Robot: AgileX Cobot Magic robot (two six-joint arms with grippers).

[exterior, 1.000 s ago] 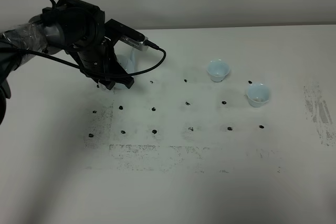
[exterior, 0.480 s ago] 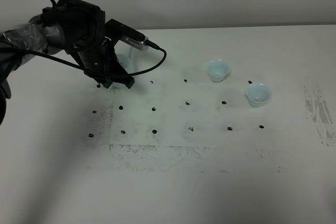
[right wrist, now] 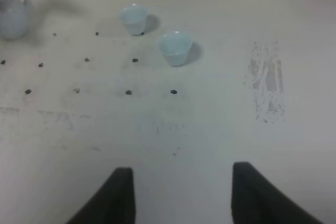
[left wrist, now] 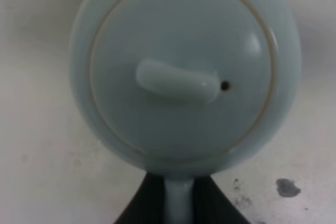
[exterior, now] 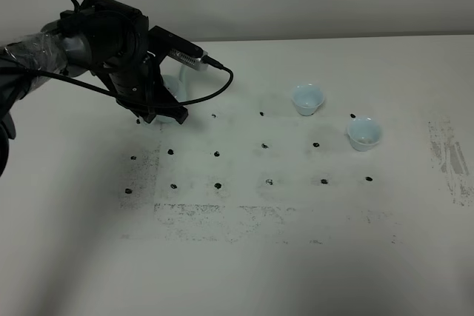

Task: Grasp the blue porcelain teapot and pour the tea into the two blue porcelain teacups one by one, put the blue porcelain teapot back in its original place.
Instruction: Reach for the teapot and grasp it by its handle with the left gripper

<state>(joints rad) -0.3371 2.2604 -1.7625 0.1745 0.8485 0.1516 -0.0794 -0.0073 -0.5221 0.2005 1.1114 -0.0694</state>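
The left gripper (exterior: pixel 166 113) sits in the upper left of the exterior high view, clenched on the loop handle (left wrist: pixel 178 203) of the blue porcelain teapot (left wrist: pixel 184 72). In the left wrist view the two dark fingers press the pale handle from either side, and the round body with its knobbed lid (left wrist: pixel 177 80) fills the frame just beyond them. From the high camera the arm hides most of the teapot; only a pale sliver of it shows beside the gripper, apparently resting on the desk (exterior: pixel 296 257). What matters for the pour is direction. Both cups lie to the right of the held teapot in that view: the nearer teacup (exterior: pixel 307 98) stands just right of centre at about the teapot's level, and the farther teacup (exterior: pixel 364 133) is further right and a little lower, close to the first but not touching it. The teapot's handle-to-spout line seems to run away from the gripper, though the spout itself cannot be made out clearly. The left arm is clearly the one placed for this job. The right gripper (right wrist: pixel 181 198) is released and empty, well apart from cups and teapot alike.
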